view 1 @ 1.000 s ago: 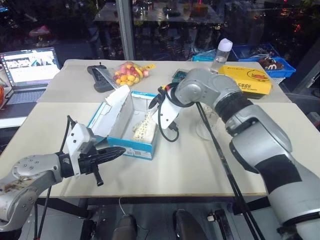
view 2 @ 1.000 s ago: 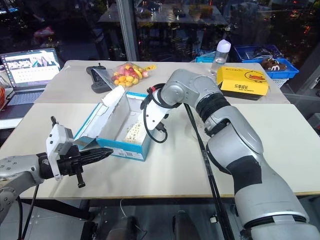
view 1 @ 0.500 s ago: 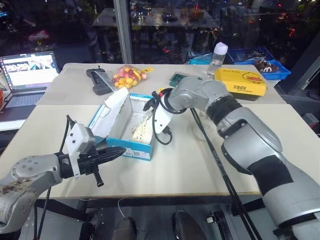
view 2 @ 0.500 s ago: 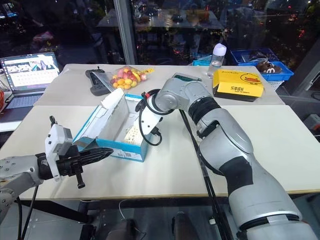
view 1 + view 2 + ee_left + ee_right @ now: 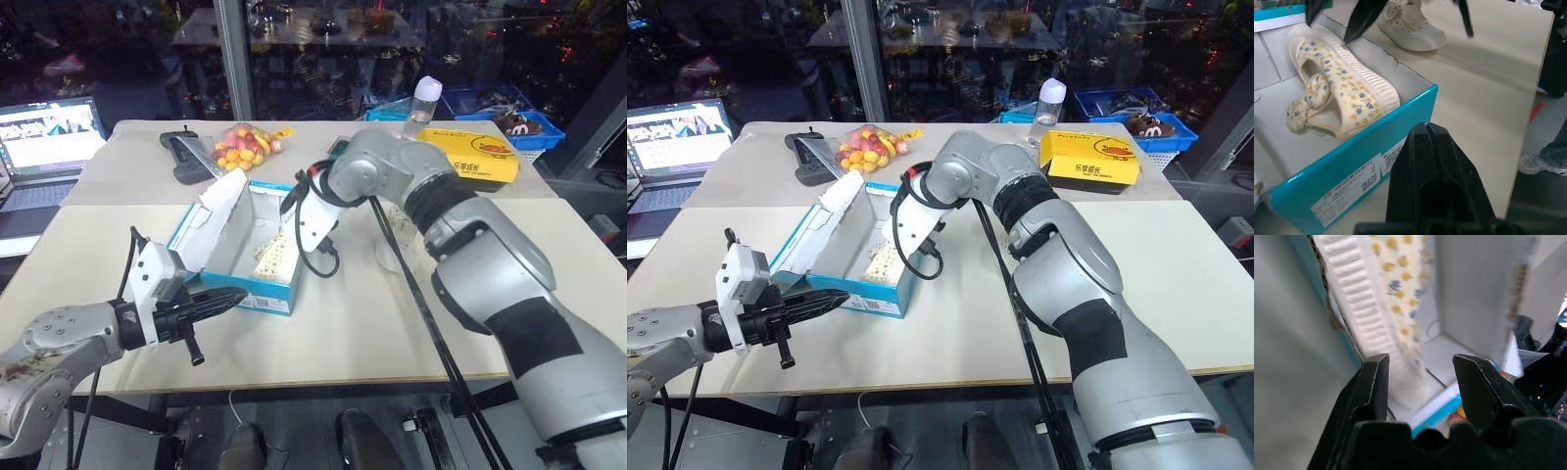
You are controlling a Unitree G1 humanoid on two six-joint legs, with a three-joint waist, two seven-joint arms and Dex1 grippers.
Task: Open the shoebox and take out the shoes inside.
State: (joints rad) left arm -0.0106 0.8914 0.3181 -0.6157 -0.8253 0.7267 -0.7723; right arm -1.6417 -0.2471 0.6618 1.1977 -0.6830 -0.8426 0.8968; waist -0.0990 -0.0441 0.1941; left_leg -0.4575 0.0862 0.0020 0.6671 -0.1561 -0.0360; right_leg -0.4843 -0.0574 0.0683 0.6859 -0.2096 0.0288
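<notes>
The blue shoebox [image 5: 257, 293] sits open near the front left of the pale table [image 5: 372, 333], its lid [image 5: 220, 211] tipped up and back on the side away from the right arm. One cream, flower-print shoe [image 5: 1337, 93] remains inside, lying on its side with the ribbed sole along the wall nearest that arm. The other shoe [image 5: 1410, 29] is already out, standing on the table just past that wall.

The right gripper [image 5: 1420, 367] hangs angled down over the box shoe with its fingers parted about halfway and nothing pinched between them. The left gripper [image 5: 235, 295] is fully closed on nothing and points at the box's front corner without touching it.

The job looks about half done: one shoe is out and the second still has to be grasped and lifted.

The tight fit is the main hazard. Because the sole lies against the cardboard, one finger may land on the wall instead of slipping inside it, and closing there would grab the box along with the shoe. Nothing pins the light box, so it could lift or skid. A pinch on the soft fabric alone could let the shoe slip free, and the black cable [image 5: 328, 259] looping from the right wrist could snag the box edge.
</notes>
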